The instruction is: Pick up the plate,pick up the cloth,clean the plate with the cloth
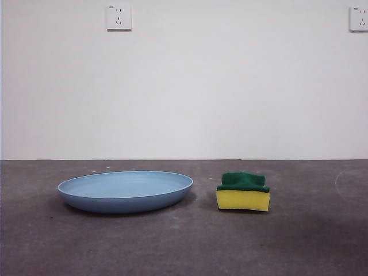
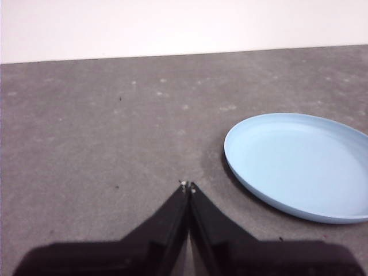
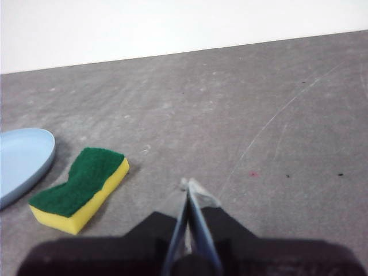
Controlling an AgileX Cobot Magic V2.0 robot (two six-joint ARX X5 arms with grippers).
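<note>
The light-blue plate [image 1: 125, 190] lies flat on the grey table, left of centre in the front view. The cloth [image 1: 242, 192], a yellow sponge with a green top, lies just to its right, apart from it. No arm shows in the front view. In the left wrist view my left gripper [image 2: 187, 186] is shut and empty, above the table beside the plate [image 2: 299, 164]. In the right wrist view my right gripper [image 3: 188, 185] is shut and empty, off to the side of the sponge [image 3: 80, 187]; the plate's rim [image 3: 26, 161] shows past the sponge.
A white wall stands behind the table with two sockets [image 1: 118, 16] high up. Faint curved scratches mark the table [image 3: 276, 115] near the right gripper.
</note>
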